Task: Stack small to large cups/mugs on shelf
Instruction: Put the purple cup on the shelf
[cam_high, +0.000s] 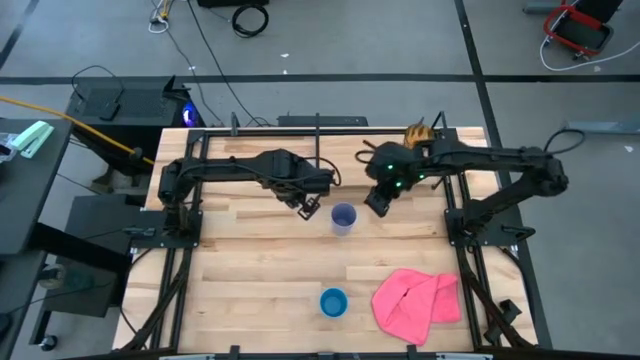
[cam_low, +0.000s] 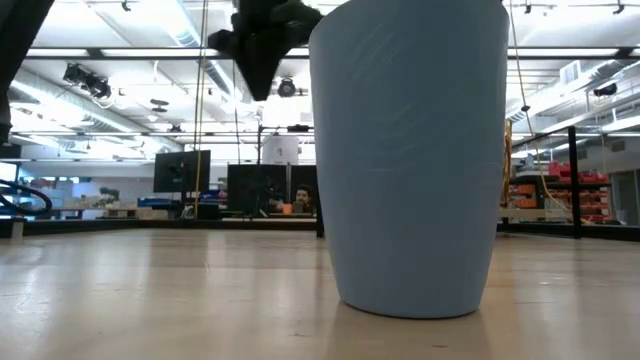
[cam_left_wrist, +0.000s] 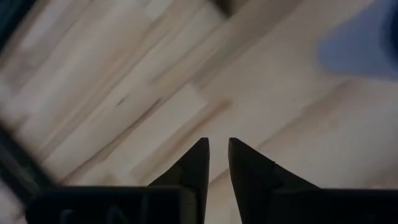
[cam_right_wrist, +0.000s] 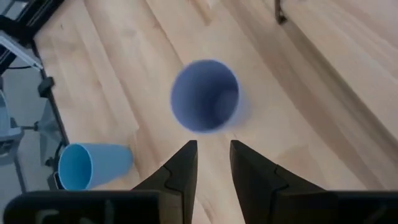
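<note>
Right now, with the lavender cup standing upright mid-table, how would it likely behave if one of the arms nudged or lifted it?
The lavender cup is tall with a base narrower than its mouth, so a high nudge would probably tip it. Its thin, empty, open body suggests it is light and would likely slide on the smooth wooden table. Tipped over, its round wall could let it roll.

Two dark, jointed arms; right arm (cam_high: 470, 165) shows green lights, perhaps tan cabling at its 12 o'clock.
</note>
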